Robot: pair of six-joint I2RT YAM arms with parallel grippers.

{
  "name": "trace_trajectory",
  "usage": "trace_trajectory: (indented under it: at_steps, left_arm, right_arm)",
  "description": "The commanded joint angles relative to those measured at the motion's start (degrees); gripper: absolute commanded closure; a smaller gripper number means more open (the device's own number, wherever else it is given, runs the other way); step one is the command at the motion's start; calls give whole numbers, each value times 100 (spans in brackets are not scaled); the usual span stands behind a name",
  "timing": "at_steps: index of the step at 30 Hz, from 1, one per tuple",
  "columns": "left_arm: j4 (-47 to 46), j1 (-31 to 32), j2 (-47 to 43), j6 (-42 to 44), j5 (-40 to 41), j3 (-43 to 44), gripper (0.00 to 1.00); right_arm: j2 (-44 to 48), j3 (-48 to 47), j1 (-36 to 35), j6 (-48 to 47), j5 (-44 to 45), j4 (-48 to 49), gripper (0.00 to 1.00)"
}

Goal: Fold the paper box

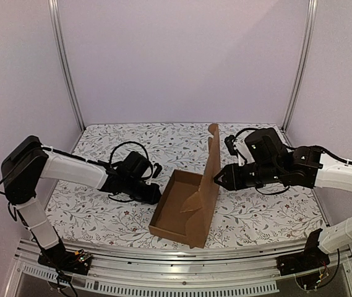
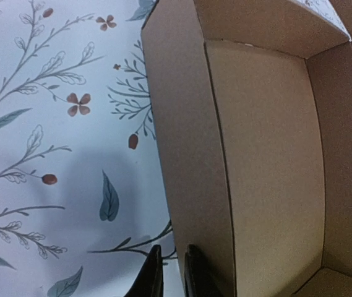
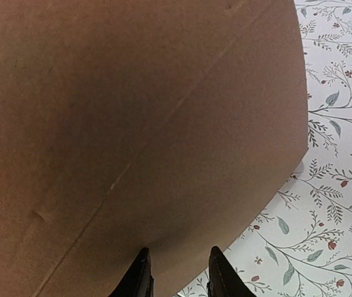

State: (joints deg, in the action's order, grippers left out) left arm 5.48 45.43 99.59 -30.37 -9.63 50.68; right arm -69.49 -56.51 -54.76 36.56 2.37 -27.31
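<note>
The paper box [image 1: 177,209] sits near the middle of the table, toward its near edge, half made up. It forms a shallow brown tray with low walls already standing, and 1 large panel rises upright along its right side, taller than everything else. A bent flap leans inward at the near corner of that panel. From the left wrist camera the box [image 2: 268,154] shows its bare floor and folded walls with nothing inside. From the right wrist camera the box [image 3: 132,124] fills most of the picture as a flat outer face crossed by 1 diagonal crease.

The right gripper [image 1: 216,179] is at the outer face of the upright panel, about halfway up. In its own camera the right gripper [image 3: 179,266] has its 2 fingers apart, close to the panel's lower edge. I cannot tell whether they touch it.

The left gripper [image 1: 158,195] hangs low just outside the tray's left wall. In its own camera the left gripper [image 2: 174,260] has its fingers nearly together, leaving a narrow gap that holds nothing, and the right finger is just beside the wall.

The box rests on a white floral cloth [image 1: 101,219] that covers the table. Pale lilac walls and 2 metal posts [image 1: 64,62] stand behind it.
</note>
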Motion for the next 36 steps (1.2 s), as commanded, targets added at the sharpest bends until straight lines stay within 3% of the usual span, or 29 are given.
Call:
trace_trajectory:
  at_steps: [1,22,30,36]
  left_arm:
    - [-421,232,-112,-367,-29,-152,88]
    - [-2137,932,-461,-1745,523,-1284,87]
    - [-1528,937,-1068,-1704,1198,-1671,78]
    - [-478,924,-1816,-1535,1958,-1824,74]
  right_arm:
    - [-413,-261,-73,-76,-467,365,70]
    - [-2718,-1073,-122,-1191,-1166,-243,71]
    - [-3067,-1085,-123,-1622,-1139,-513,72]
    - [-3079,-1002,-125,-1907,-1111,-632,72]
